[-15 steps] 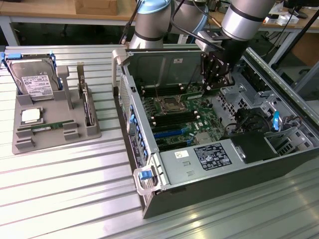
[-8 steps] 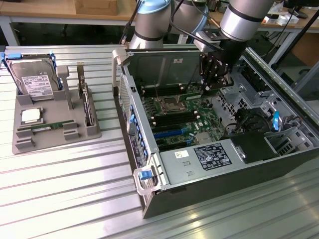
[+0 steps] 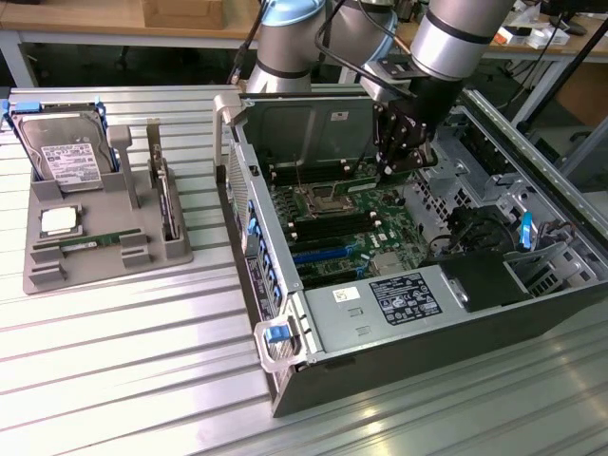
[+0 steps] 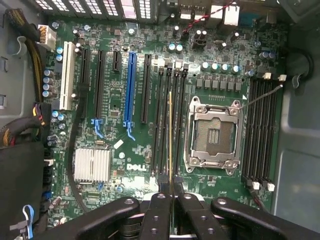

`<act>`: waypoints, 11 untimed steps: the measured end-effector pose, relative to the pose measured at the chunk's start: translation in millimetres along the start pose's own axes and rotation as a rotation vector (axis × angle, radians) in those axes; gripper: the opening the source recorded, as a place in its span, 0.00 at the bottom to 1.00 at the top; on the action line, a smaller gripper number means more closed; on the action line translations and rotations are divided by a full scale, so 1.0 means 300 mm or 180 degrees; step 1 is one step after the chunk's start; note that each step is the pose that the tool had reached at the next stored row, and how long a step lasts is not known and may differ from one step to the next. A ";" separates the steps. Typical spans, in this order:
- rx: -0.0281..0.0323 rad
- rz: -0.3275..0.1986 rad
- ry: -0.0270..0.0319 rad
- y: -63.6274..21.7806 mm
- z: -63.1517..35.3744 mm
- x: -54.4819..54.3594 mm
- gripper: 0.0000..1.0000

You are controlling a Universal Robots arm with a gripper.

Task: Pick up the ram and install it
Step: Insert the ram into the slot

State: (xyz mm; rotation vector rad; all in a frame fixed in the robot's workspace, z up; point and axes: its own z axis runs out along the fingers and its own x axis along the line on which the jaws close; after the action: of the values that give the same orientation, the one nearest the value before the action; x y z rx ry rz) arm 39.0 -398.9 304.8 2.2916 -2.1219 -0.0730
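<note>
Exterior view: arm (image 3: 456,38) comes in from 12 o'clock over the open PC case (image 3: 427,361), which lies on its side on the bench (image 3: 123,380). Pincer (image 3: 397,163) hangs inside the case over the 1 o'clock end of the motherboard (image 3: 332,223), pointing down. I can make out the stick in its grip from this angle. At 9 o'clock of the case, well apart from it, sits the grey parts tray (image 3: 57,271). The hard drive (image 3: 65,152) stands in the tray's 12 o'clock end, the CPU chip (image 3: 59,221) lies flat below it, and a spare stick (image 3: 92,244) lies flat just beside the chip toward 5 o'clock. Wrist view: pincer (image 4: 170,186) is clenched on the ram (image 4: 170,135), with the black fingers (image 4: 159,210) pinching it from both sides. I see the ram edge-on, a thin pale line running straight out from the fingertips. It hangs over the bank of black memory slots (image 4: 162,125) and runs parallel to them. That bank lies between the CPU socket (image 4: 214,132) and the long black expansion slots next to the blue slot (image 4: 131,85). The ram's line falls between two middle slots of the bank. I can't tell whether it touches the board or which slot it is over. The silver heatsink (image 4: 92,165) sits on the far side of the blue slot from the ram, well apart.
</note>
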 end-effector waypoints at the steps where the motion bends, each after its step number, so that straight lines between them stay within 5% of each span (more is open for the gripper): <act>1: 0.0000 0.0005 0.0000 0.001 0.006 0.001 0.12; 11: 0.0000 0.0008 0.0001 0.001 0.039 0.002 0.12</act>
State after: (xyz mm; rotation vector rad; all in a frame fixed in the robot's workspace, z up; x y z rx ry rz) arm 38.2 -399.2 293.0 2.2889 -2.1244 -0.0724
